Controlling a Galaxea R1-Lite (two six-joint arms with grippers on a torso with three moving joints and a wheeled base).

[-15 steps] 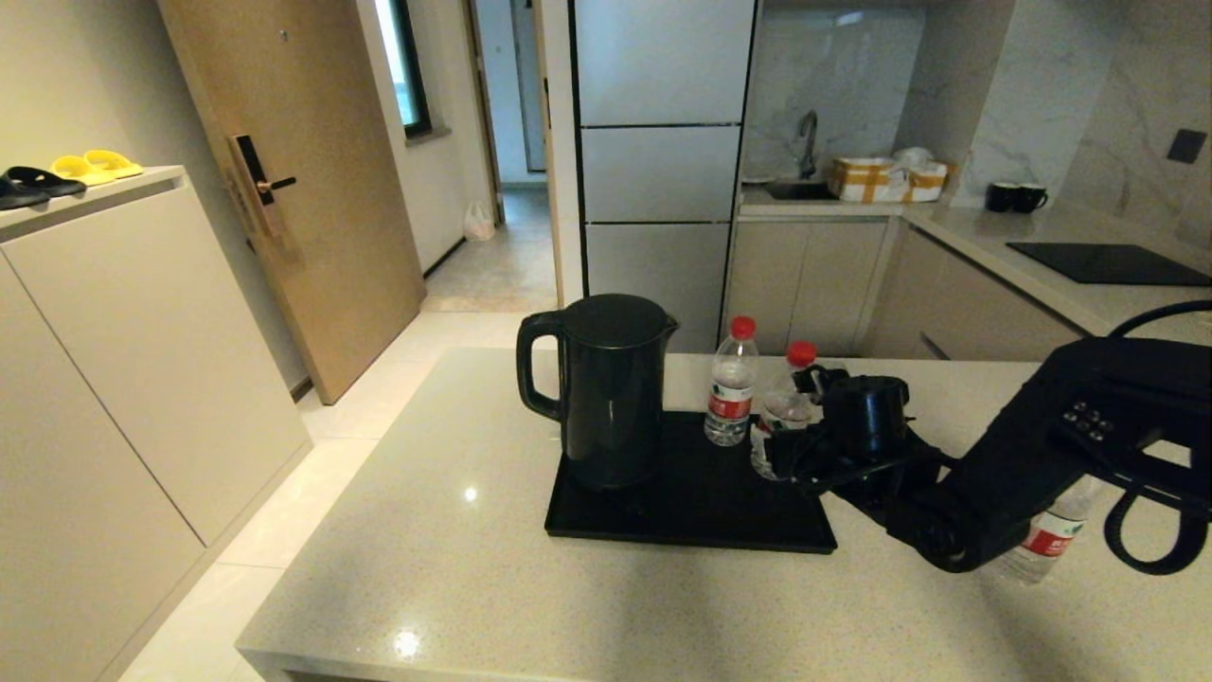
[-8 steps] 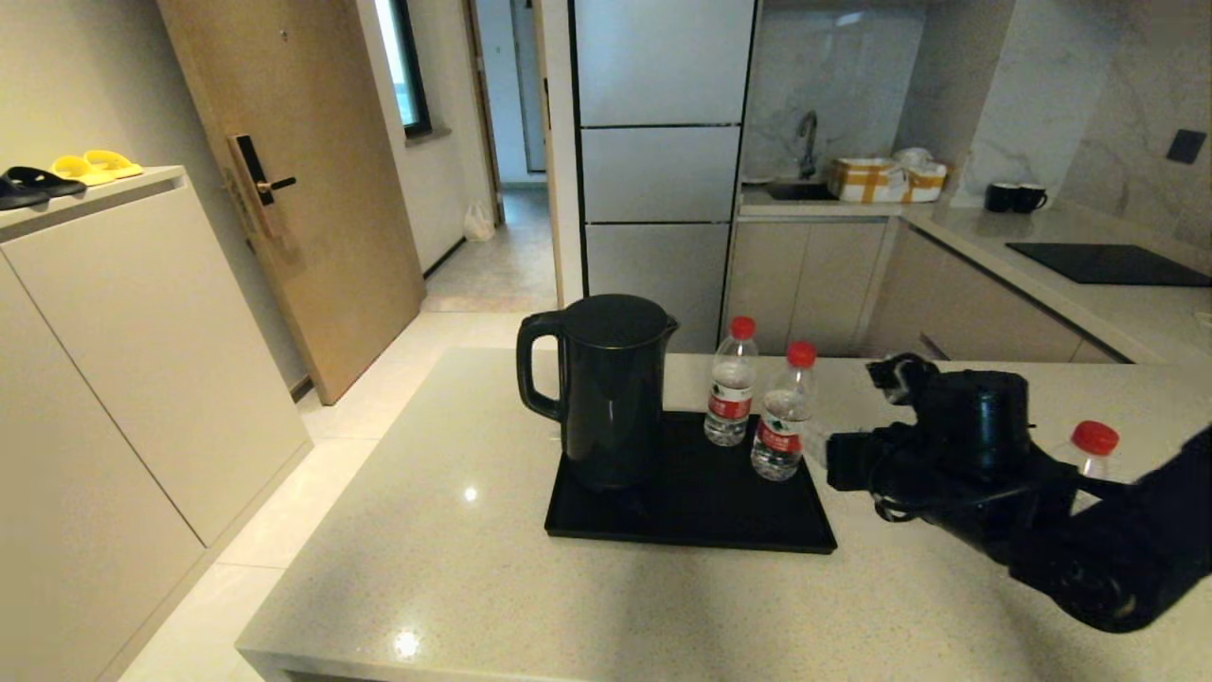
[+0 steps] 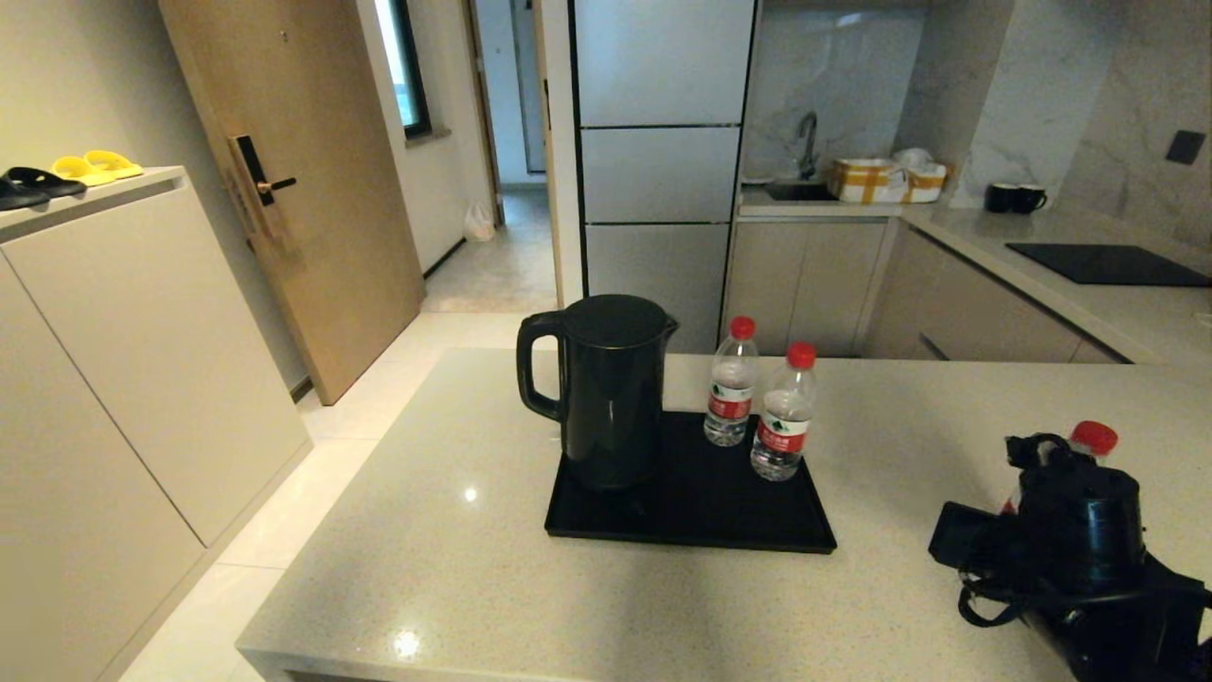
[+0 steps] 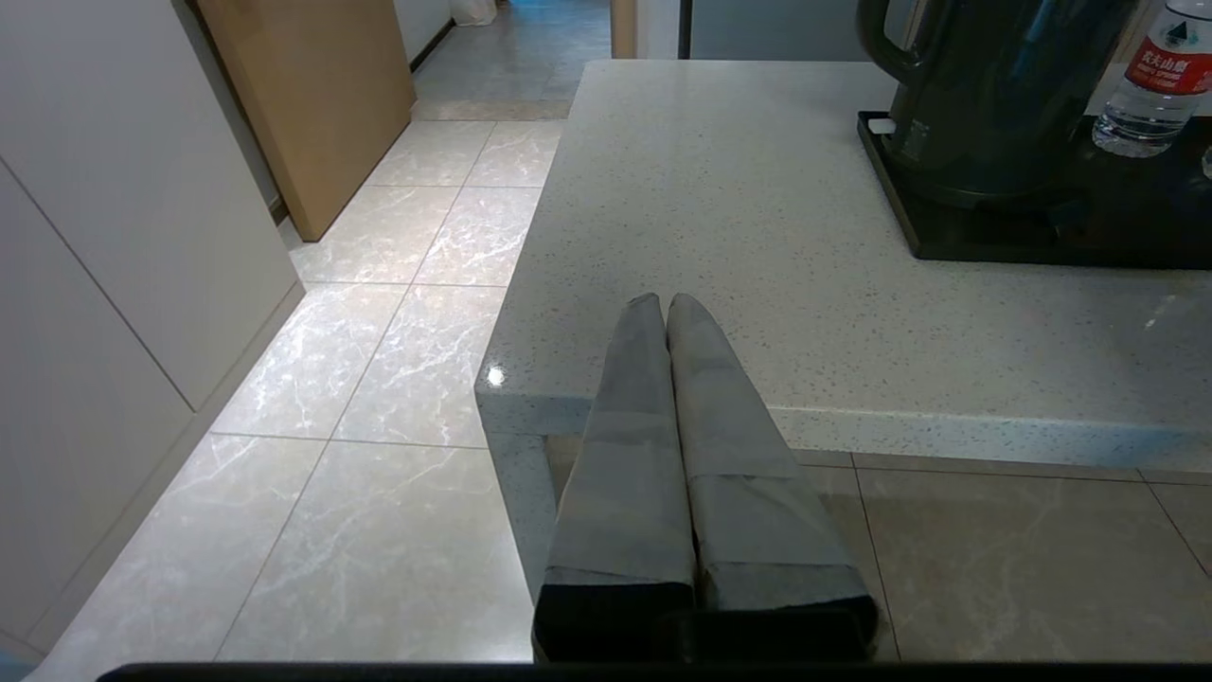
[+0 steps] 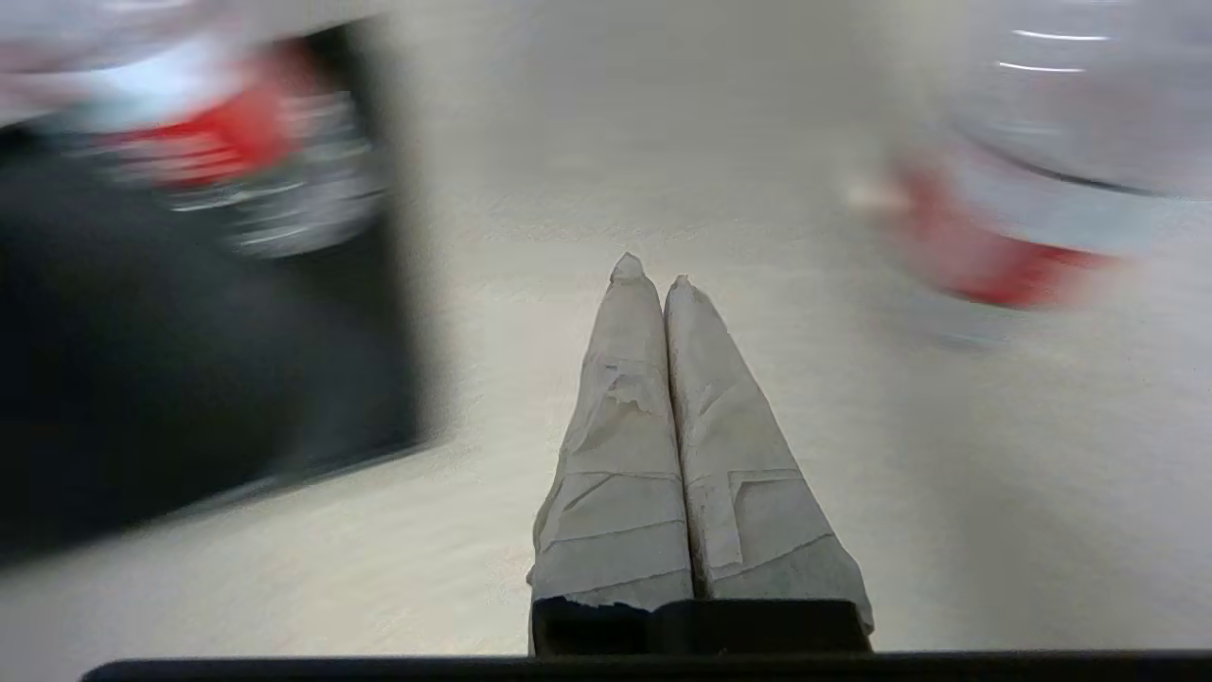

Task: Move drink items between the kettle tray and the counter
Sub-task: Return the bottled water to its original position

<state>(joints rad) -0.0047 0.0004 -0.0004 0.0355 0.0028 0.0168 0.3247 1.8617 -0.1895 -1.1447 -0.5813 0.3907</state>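
Right tool [image 5: 663, 279]: clenched, empty, just beside counter [image 3: 663, 606] bottle [image 3: 1093, 439]; a careless swing could probably topple it.

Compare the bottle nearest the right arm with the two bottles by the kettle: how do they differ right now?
The lone bottle stands on the bare counter; the pair stand on the tray. The lone one is mostly hidden behind the right arm, only its cap and a bit of its label showing past it; the pair are in full view beside the kettle. All three have red caps and stand upright.
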